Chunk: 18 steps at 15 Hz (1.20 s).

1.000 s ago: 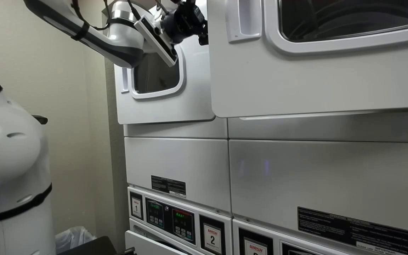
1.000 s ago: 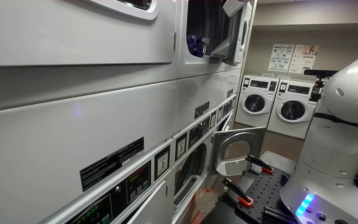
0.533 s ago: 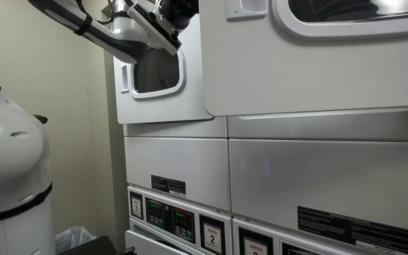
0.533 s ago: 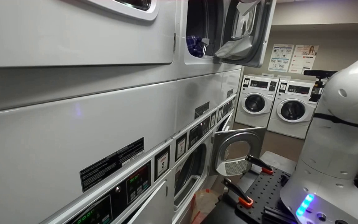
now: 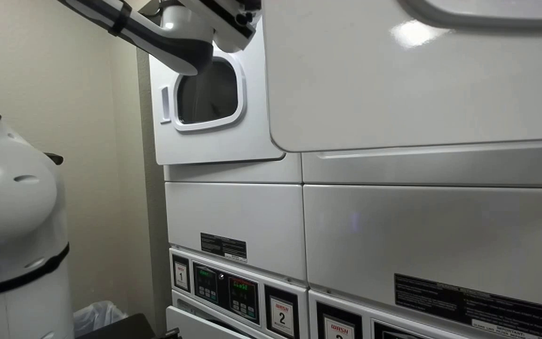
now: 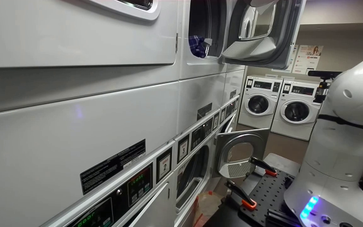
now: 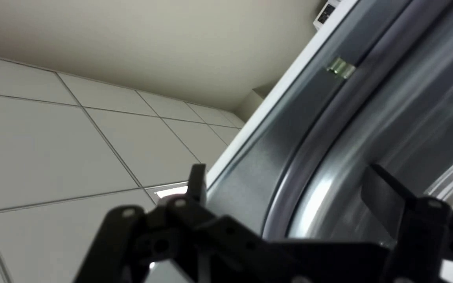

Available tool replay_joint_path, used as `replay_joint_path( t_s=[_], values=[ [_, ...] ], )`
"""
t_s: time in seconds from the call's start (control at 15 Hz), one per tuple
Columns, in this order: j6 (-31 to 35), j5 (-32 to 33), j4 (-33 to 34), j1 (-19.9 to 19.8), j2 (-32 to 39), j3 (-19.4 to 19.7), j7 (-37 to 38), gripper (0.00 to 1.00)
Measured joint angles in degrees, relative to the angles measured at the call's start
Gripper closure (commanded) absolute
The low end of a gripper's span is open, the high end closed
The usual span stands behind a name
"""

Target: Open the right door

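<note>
At the upper right of an exterior view, the right door [image 5: 393, 89] is presenting its broad white outer panel, the lower curve of its window frame [image 5: 501, 21] showing at the top. In an exterior view its grey inner face [image 6: 284, 37] is facing the camera, standing out from a dark drum opening [image 6: 206, 25] in which dark plaid cloth [image 6: 197, 47] is lying; a pale ridged ledge [image 6: 247, 50] is projecting low on this face. Along the door, in the wrist view, the claw [image 7: 285, 169] is holding its two fingers [image 7: 382, 196] well apart: one is standing left of the white edge, the other before the inner face, the edge running between them; whether either is touching the door cannot be told. A yellowish clip [image 7: 341, 68] is sitting on that face, and ceiling tiles [image 7: 45, 149] are filling the left side. Next outward, in an exterior view, the robot arm [image 5: 158, 44] is overlapping a neighbouring door [image 5: 219, 146] with a rounded-square window. Well below that door, control panels [image 5: 224, 292] are displaying green lettering beside number cards [image 5: 282, 315]. In an exterior view, a lower door [image 6: 258, 138] is hanging open. Near it, two orange-handled clamps [image 6: 249, 204] are standing along the edge of a perforated black worktop [image 6: 262, 195], while the robot's base [image 6: 332, 151] is showing a lit blue strip [image 6: 309, 207]. Against the far wall [image 6: 342, 41], two white front-loading washers [image 6: 258, 104] are standing side by side, with posters [image 6: 308, 58] hanging above them.
</note>
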<state>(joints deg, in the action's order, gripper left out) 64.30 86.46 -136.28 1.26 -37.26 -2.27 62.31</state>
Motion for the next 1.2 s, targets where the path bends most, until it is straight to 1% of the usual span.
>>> replay_joint_path(
  t_s=[0.2, 0.47, 0.6, 0.87, 1.2],
  values=[
    [-2.13, 0.99, 0.0, -0.05, -0.32, 1.85, 0.0, 0.0],
    [-6.77, 1.54, -0.01, -0.26, -1.32, 2.96, 0.0, 0.0],
    [-7.67, 1.89, -0.01, -0.26, -1.84, 3.59, 0.0, 0.0],
    [-6.57, 1.98, -0.01, 0.55, -1.81, 3.97, 0.54, 0.0],
    [-0.23, 1.95, 0.43, 3.55, -0.08, 4.14, 2.6, 0.0]
  ],
)
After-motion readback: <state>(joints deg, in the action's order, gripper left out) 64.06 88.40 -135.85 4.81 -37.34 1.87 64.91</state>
